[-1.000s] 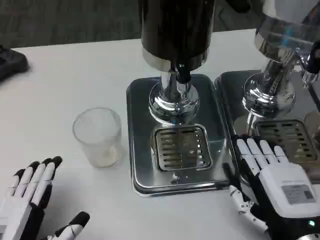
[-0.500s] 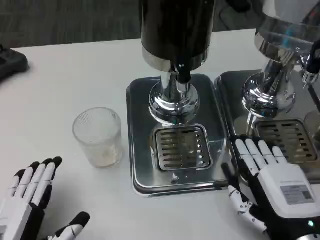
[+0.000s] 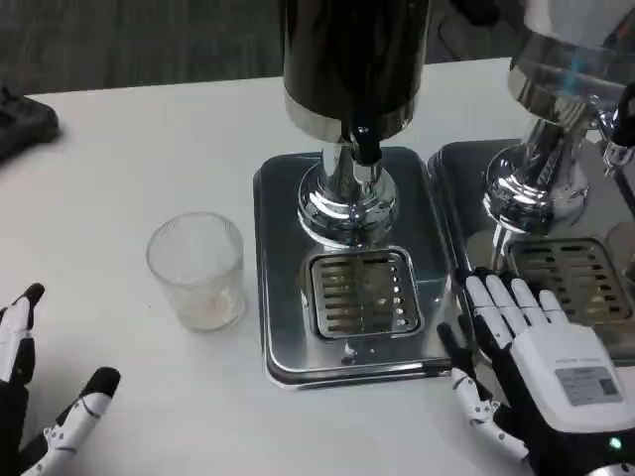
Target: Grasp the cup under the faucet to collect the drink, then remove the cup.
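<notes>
Left robot hand (image 3: 40, 407) near cup (image 3: 197, 270).

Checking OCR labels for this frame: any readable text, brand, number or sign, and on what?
No text can be read.
Right robot hand: a grey label with dark print on its white back, too small and blurred to read.
Ribbed clear cup, dark drink dispenser and its steel drip tray: no visible markings.

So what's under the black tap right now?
Under the black tap sits only a slotted metal grate in the shiny tray. No cup is there; the clear cup stands on the table beside the tray. What lies beneath the grate is hidden.
</notes>
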`<state>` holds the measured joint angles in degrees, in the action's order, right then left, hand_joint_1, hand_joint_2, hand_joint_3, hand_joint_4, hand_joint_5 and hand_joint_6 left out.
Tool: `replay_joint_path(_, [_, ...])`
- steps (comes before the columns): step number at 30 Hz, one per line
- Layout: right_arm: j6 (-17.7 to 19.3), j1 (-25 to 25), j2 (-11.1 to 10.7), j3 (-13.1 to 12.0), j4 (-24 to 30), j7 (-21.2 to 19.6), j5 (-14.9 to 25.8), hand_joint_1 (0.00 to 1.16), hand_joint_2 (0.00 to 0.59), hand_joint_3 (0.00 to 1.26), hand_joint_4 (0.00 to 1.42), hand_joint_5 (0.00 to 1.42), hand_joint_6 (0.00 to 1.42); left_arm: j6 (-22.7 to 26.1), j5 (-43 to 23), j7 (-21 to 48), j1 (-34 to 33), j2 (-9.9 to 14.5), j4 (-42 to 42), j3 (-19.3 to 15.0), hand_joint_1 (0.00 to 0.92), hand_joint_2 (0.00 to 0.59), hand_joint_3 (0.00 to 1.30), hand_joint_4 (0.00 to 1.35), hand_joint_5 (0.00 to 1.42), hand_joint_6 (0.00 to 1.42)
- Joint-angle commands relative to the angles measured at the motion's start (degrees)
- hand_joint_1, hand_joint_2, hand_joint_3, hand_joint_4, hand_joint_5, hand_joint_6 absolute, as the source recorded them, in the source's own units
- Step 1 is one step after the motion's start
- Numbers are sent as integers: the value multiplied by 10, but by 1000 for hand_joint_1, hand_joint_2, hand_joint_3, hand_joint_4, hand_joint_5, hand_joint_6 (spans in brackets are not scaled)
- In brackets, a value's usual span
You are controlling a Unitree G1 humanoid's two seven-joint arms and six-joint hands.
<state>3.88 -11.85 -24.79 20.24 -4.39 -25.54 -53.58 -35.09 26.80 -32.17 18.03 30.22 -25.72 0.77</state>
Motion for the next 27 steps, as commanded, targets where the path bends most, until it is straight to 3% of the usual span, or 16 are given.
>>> replay_joint_path(1, [0, 3, 1, -1, 0, 1, 2, 0, 508, 0, 0, 0, 0, -2, -43, 60, -58, -13, -23, -6, 0, 109, 0, 0, 0, 0])
replay_joint_path(6, [-2, 2, 4, 1, 0, 0, 1, 0, 508, 0, 0, 0, 0, 1, -46, 107, -113, -17, -49, 0, 2, 89, 0, 0, 0, 0])
replay_joint_path(11, [-2, 3, 8, 3, -2, -2, 2, 0, 508, 0, 0, 0, 0, -1, -46, 140, -158, -27, -78, 15, 134, 64, 0, 0, 24, 0])
replay_joint_path(27, [-7, 0, 20, 6, 1, -4, -4, 0, 508, 0, 0, 0, 0, 7, -30, 158, -258, -53, -176, 59, 240, 53, 0, 0, 118, 58])
